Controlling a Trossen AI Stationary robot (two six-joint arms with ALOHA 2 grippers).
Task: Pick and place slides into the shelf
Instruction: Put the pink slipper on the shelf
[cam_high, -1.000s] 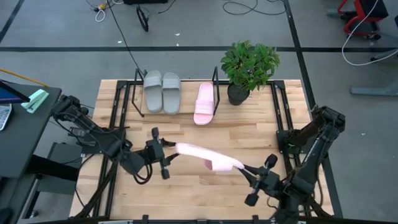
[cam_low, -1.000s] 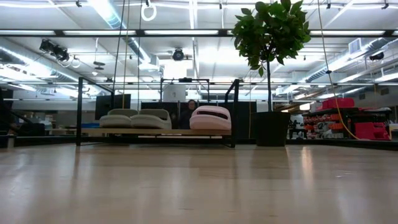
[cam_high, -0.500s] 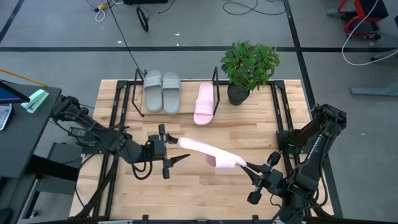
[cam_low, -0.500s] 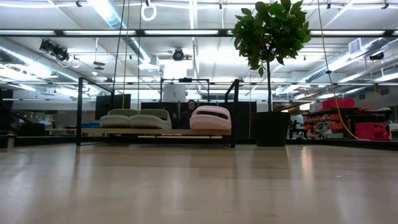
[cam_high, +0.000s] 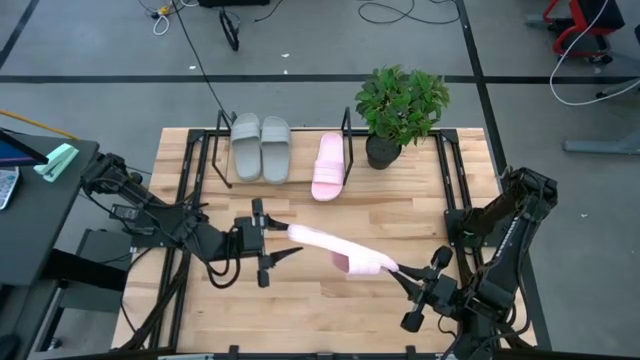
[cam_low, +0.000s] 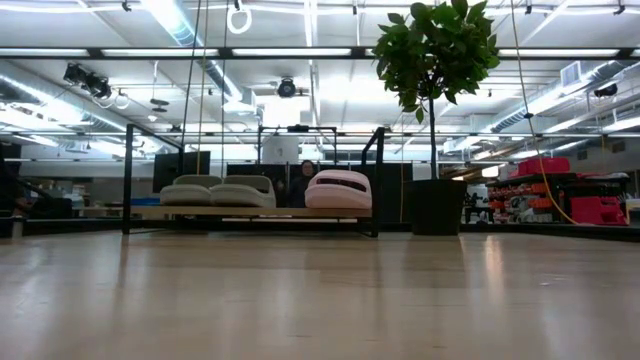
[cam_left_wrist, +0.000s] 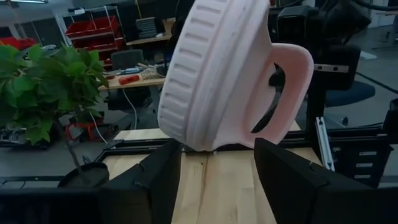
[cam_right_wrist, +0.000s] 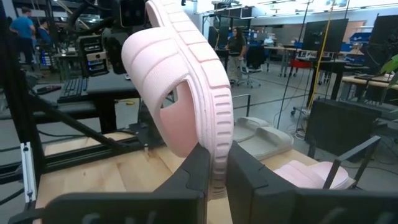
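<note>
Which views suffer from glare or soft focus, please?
Low view: bright ceiling lights glare above the black-framed wooden shelf, and the near tabletop is soft. Left wrist view: the held light pink foam slide is sharp; the room behind blurs.

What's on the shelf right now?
On the shelf: two green slides side by side and one pink slide. The board beneath them is partly bare. The other pink slide is not there.

A pink slide (cam_high: 335, 250) hangs over the middle of the table (cam_high: 300, 300), pinched at one end by the right gripper (cam_high: 398, 270). The left gripper (cam_high: 268, 243) sits spread at its other end. Two grey-green slides (cam_high: 260, 148) and one pink slide (cam_high: 329, 166) rest on the shelf (cam_high: 222, 150) beside a potted plant (cam_high: 398, 110).
</note>
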